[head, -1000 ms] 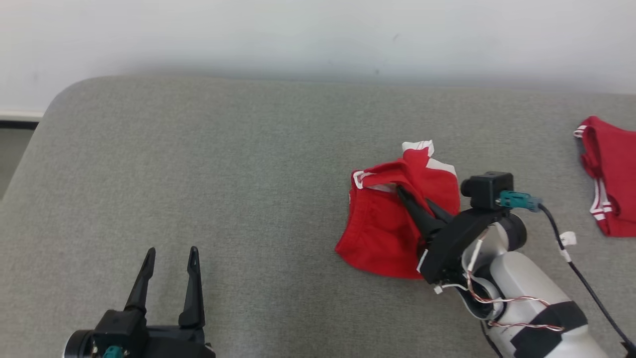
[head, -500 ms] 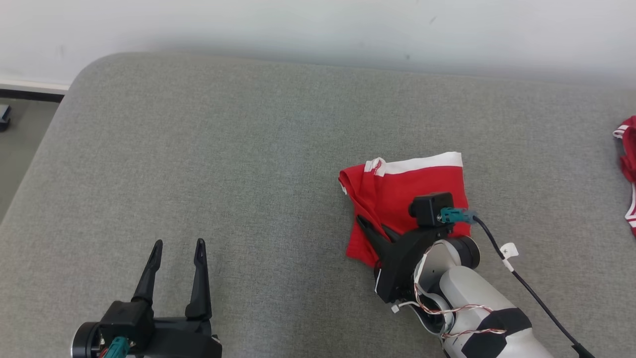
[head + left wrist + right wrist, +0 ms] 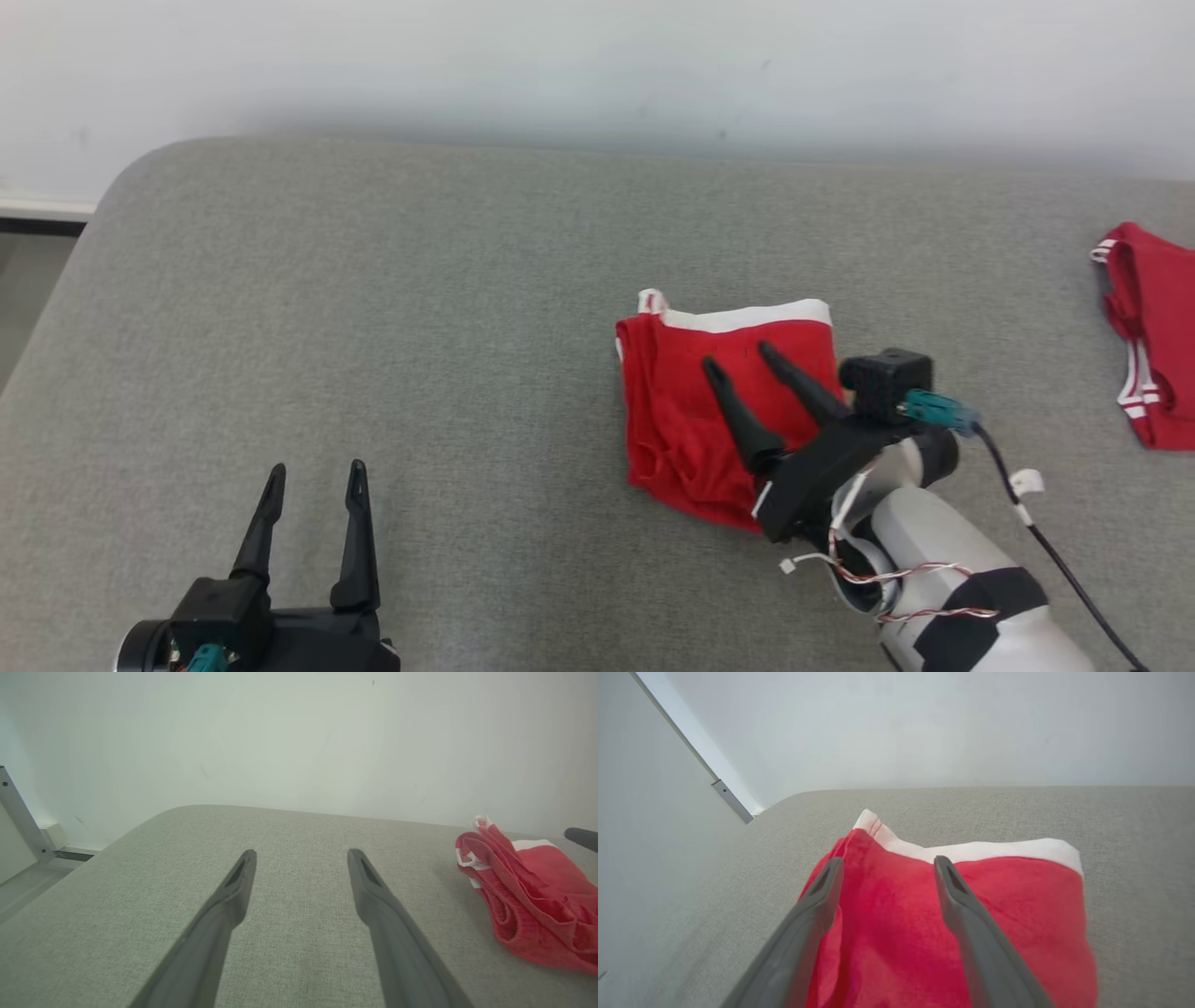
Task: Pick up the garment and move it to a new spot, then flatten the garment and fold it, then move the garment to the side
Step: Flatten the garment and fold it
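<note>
The garment (image 3: 686, 411) is red with a white band along its far edge, lying folded in a rough square on the grey padded surface (image 3: 420, 308). My right gripper (image 3: 740, 359) hovers over it, open, with nothing between its fingers. In the right wrist view the two fingers spread above the red garment (image 3: 896, 914), white band beyond their tips. My left gripper (image 3: 315, 473) rests open at the lower left, well away from the cloth. In the left wrist view its gripper (image 3: 301, 855) is open over bare surface, the garment (image 3: 528, 905) off to the right.
A second red garment with white stripes (image 3: 1148, 327) lies at the right edge of the surface. A white wall (image 3: 597, 65) runs behind. The surface's rounded left corner (image 3: 121, 187) drops to the floor. A black cable (image 3: 1055, 560) trails from my right wrist.
My right gripper has let go of the garment and opened above it. The garment went from a bunched heap to a flatter folded square. The head camera shifted between frames.
</note>
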### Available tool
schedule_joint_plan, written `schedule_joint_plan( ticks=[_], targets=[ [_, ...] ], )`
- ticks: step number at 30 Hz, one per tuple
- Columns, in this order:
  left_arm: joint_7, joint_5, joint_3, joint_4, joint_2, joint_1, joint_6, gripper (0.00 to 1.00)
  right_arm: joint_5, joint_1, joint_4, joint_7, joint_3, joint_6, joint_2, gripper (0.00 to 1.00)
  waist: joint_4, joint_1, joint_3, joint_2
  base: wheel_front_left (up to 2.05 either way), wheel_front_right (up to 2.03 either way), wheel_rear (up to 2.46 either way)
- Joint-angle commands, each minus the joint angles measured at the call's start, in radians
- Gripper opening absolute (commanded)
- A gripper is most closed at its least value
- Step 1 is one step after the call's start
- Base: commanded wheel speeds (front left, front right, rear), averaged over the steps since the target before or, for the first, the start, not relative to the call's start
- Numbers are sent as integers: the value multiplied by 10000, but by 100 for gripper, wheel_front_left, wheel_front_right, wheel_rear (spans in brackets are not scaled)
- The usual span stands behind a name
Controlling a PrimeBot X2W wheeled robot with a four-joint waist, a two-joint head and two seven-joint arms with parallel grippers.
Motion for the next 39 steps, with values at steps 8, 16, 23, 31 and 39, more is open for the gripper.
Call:
schedule_joint_plan(
  ticks=[8, 16, 23, 31, 39],
  targets=[
    [-31, 317, 436, -94, 27, 335, -163, 100, -187, 620, -621, -858, -790, -30, -616, 100, -661, -1, -201, 0, 0, 0, 0],
    [-29, 477, 666, -255, 27, 531, -214, 100, -762, 1525, -1429, -1302, -1828, -30, -835, 100, -1193, -1, -398, 0, 0, 0, 0],
    [-31, 554, 740, -361, 13, 696, -228, 100, -1625, 2617, -2367, -1424, -2792, -30, -678, 100, -1522, -1, -576, 0, 0, 0, 0],
    [-31, 540, 871, -397, 3, 872, -274, 100, -2452, 3891, -3777, -1435, -3661, -30, -296, 100, -1711, -1, -746, 0, 0, 0, 0],
    [-31, 640, 953, -542, -2, 1161, -319, 100, -2923, 4940, -4392, -1436, -4258, -30, 236, 100, -1728, -1, -1021, 0, 0, 0, 0]
  ],
)
